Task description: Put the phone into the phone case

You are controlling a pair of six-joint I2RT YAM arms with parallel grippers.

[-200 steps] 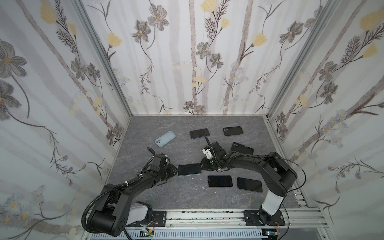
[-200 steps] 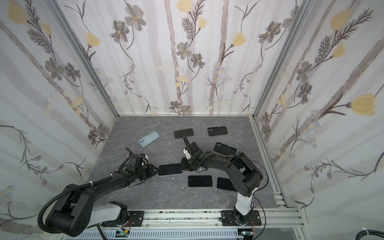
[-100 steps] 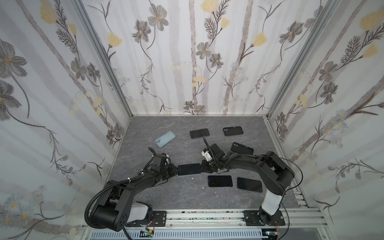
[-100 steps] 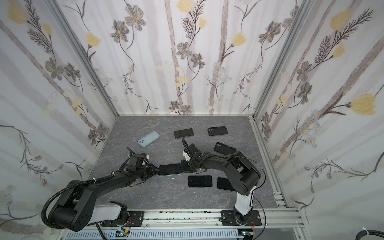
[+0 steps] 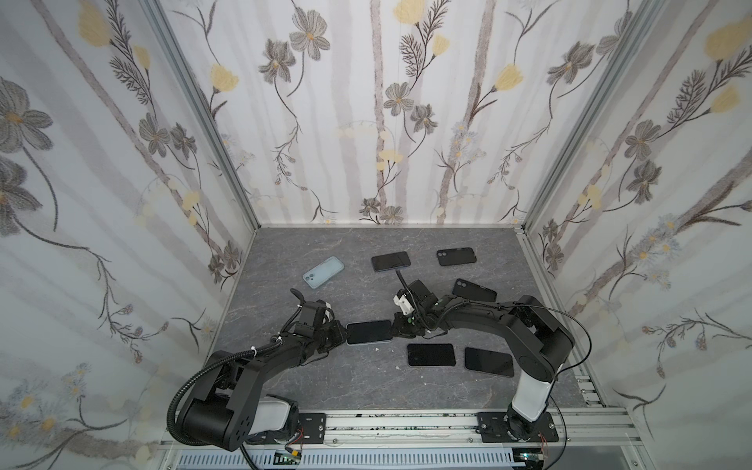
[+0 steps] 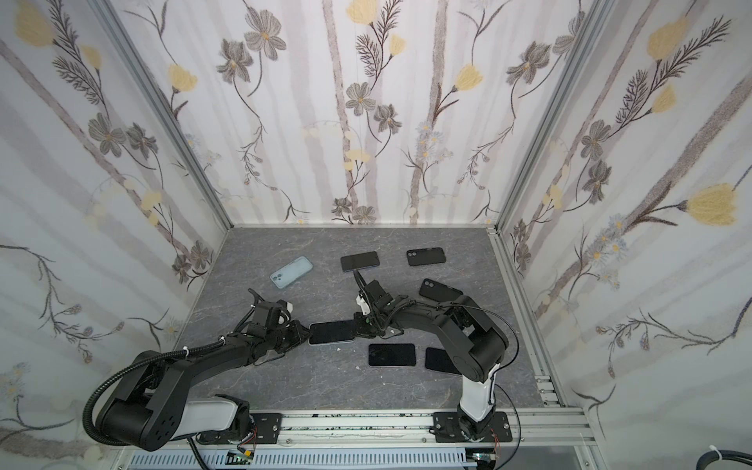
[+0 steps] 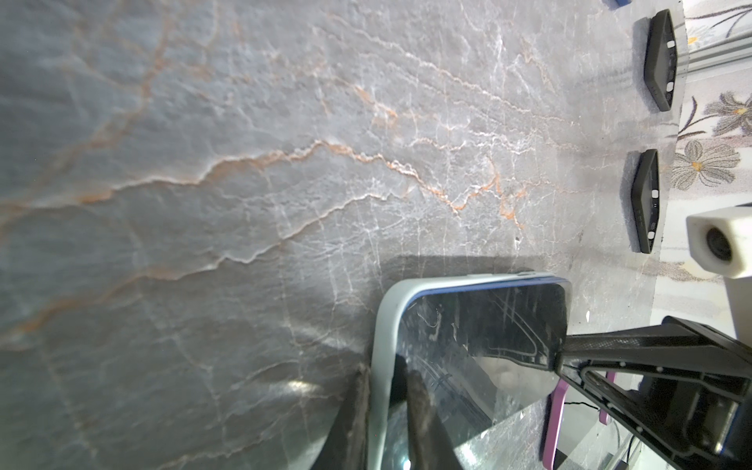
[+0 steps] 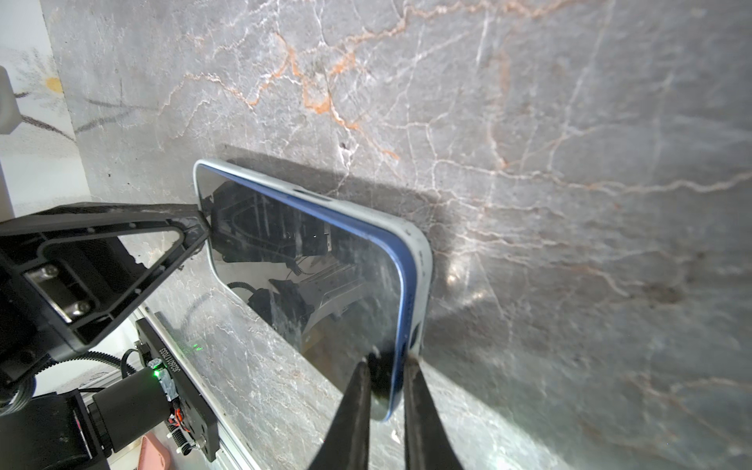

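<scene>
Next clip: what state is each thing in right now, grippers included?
Left gripper: shut on phone's end.
Right gripper: shut on the opposite end.
Phone: screen up, dark, in case, blue edge proud along one side.
Case: around phone, seemingly not fully seated.
Blue case: flat, back up.
Black cases: flat, back up.
Loose phones: flat, screens dark.

Floral-papered walls (image 5: 366, 101), grey marble-veined floor (image 5: 366, 378).

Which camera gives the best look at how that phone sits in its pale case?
The right wrist view: the phone is large there, its blue edge showing along the pale case rim. The left wrist view crops it at the frame edge; both top views show only a small dark slab.
</scene>
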